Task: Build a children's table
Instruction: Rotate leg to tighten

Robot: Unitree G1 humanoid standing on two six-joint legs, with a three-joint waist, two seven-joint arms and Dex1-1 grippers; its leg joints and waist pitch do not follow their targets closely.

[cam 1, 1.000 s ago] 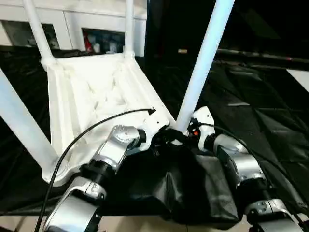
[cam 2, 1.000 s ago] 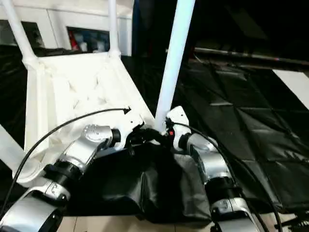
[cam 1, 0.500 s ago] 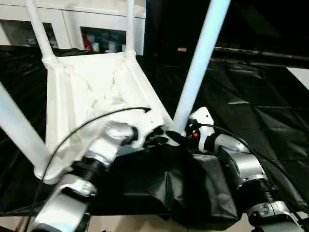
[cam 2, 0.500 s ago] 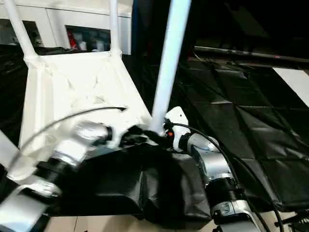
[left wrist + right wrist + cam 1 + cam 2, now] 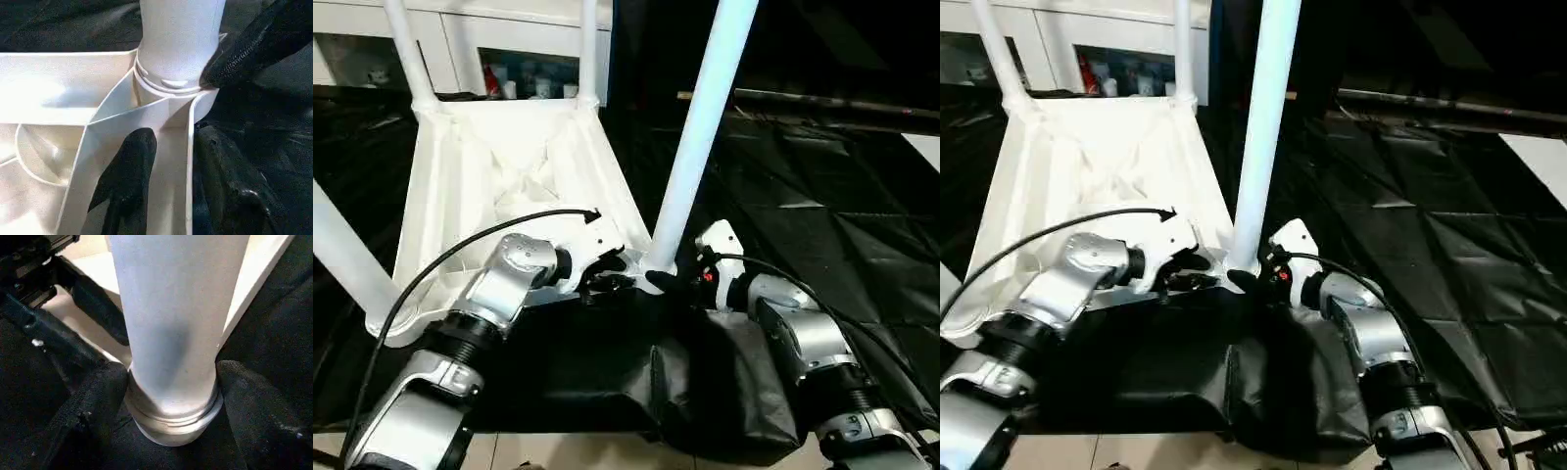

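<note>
Loosening left fingers (image 5: 128,166) at tabletop (image 5: 499,166) rim.

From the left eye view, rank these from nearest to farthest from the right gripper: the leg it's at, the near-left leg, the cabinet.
1. Leg at the near-right corner: its base sits between the right gripper's fingers.
2. Near-left leg: across the tabletop's near edge, at picture left.
3. Cabinet: behind the table, at the top.
</note>
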